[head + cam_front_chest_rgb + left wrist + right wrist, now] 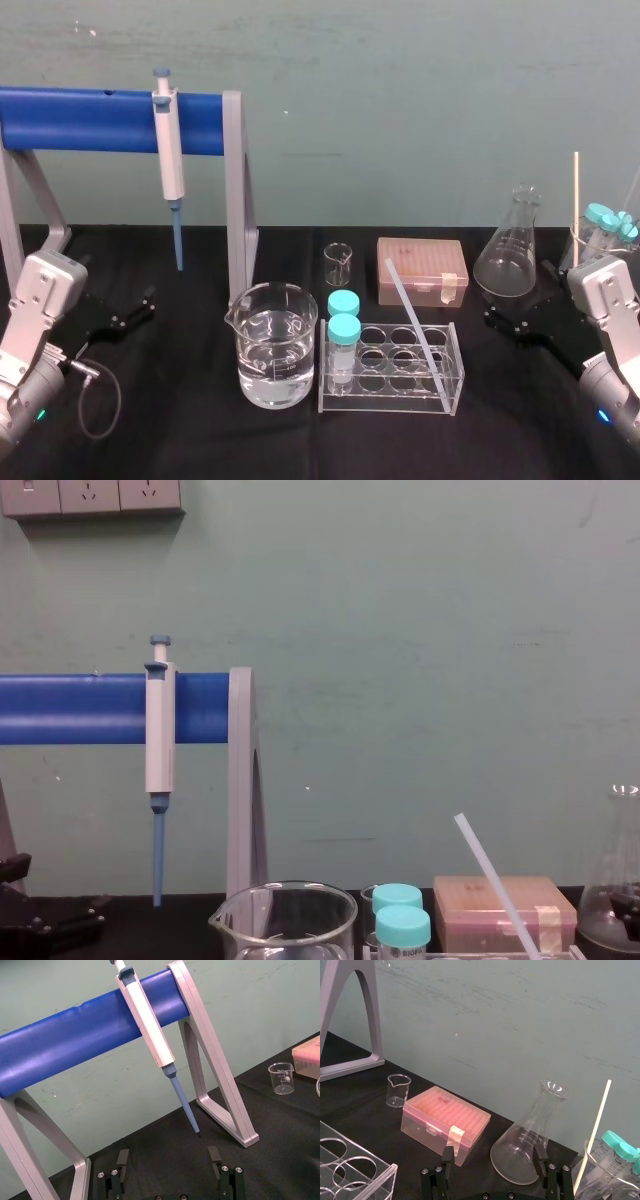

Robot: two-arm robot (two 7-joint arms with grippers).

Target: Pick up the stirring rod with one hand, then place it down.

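Table (200,445): black-covered, set against a green wall, bears all the labware.
Pipette stand (236,190): stands at rear left, carries a white pipette (170,150) with a blue tip on its blue bar; plays no part in the task.
Left gripper (168,1157): rests low at the table's left edge, in front of the stand, jaws wide apart and empty; looks parked.
Right gripper (493,1154): rests low at the table's right, just before the Erlenmeyer flask (508,255), jaws wide apart and empty; sits nearer the rod than the left one.
Test-tube rack (455,375): clear acrylic, stands front centre beside the water-filled beaker (275,345), holds two teal-capped tubes (343,325) at its left end.
Stirring rod (413,315): leans aslant on the rack, lower end at front right, upper end raised toward the pink tip box (420,268); touches neither gripper. Pick-up apparently not yet begun. Next calls for a reach, likely by the right gripper, jaws set across the raised part, closing gently clear of tubes and flask.
Thin cream stick (598,1125): stands in the far-right beaker (600,1180); not to be mistaken for the rod.
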